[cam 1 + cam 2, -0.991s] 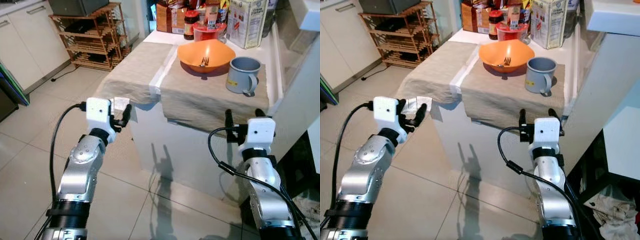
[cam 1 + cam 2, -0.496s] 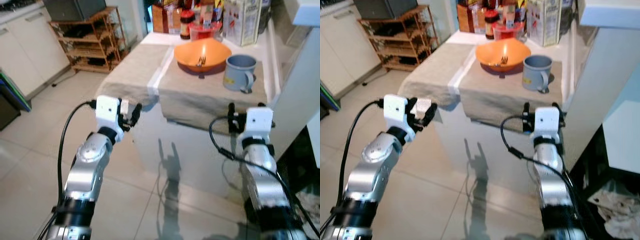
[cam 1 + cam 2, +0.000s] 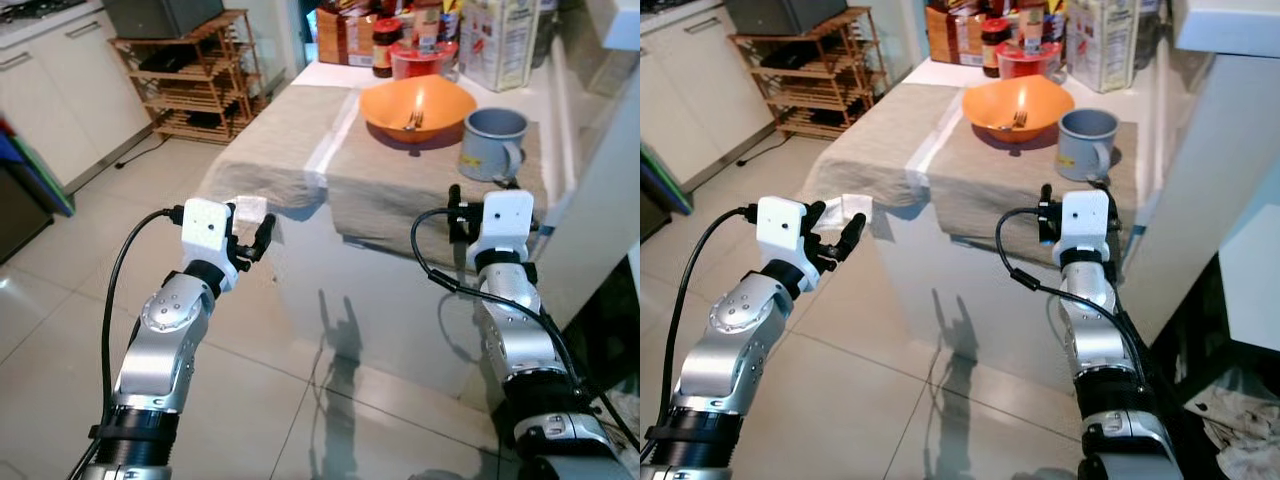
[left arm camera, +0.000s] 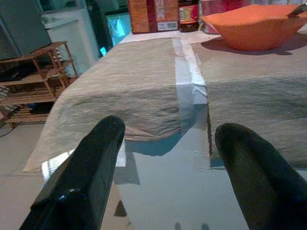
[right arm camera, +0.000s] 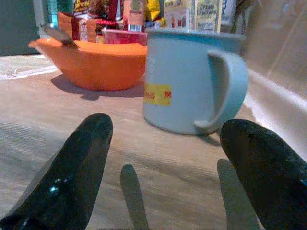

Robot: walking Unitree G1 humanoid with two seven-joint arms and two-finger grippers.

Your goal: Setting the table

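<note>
Right claw (image 3: 480,197) has advanced to the desk (image 3: 300,210) edge since the earlier frame, fingers spread, just short of the mug (image 3: 491,142). Mug stands on a beige cloth (image 3: 420,170); orange bowl (image 3: 416,106) with fork (image 3: 412,121) sits beside the mug. Left claw (image 3: 250,238), fingers spread, hovers off the desk's near corner.

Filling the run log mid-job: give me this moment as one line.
stage: approach | right tool: open, at table edge facing blue mug | left tool: open, before left placemat | orange bowl: fork inside
</note>
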